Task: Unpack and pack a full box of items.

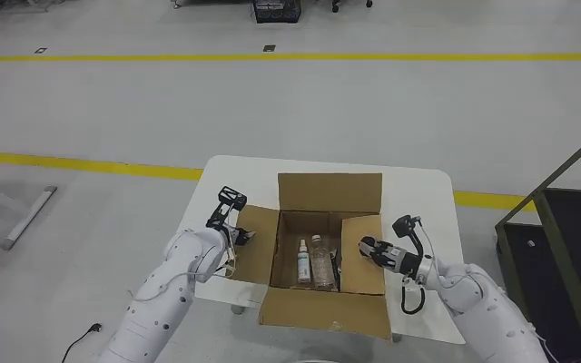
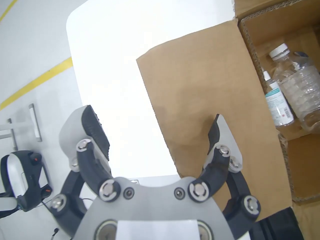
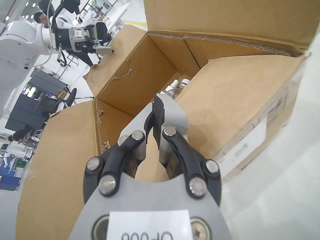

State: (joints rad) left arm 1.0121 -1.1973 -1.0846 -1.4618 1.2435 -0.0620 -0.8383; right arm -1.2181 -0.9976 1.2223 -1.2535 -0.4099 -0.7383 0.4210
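Left tool (image 2: 152, 118): wide open, empty, above the left flap (image 2: 200, 88); right tool (image 3: 156, 111): fingers closed, nothing visibly held, over the right flap (image 3: 237, 96); box (image 1: 318, 313) sits centred on the surface (image 1: 418, 186). Inside lie a clear bottle (image 2: 297, 88) and a spray bottle (image 2: 277, 106); both are probably light, slick and thin-walled; grip mid-body. The top view gives their side-by-side layout; the left wrist view adds caps and label.

Closed claw (image 3: 157, 116) at box flap (image 3: 237, 93)
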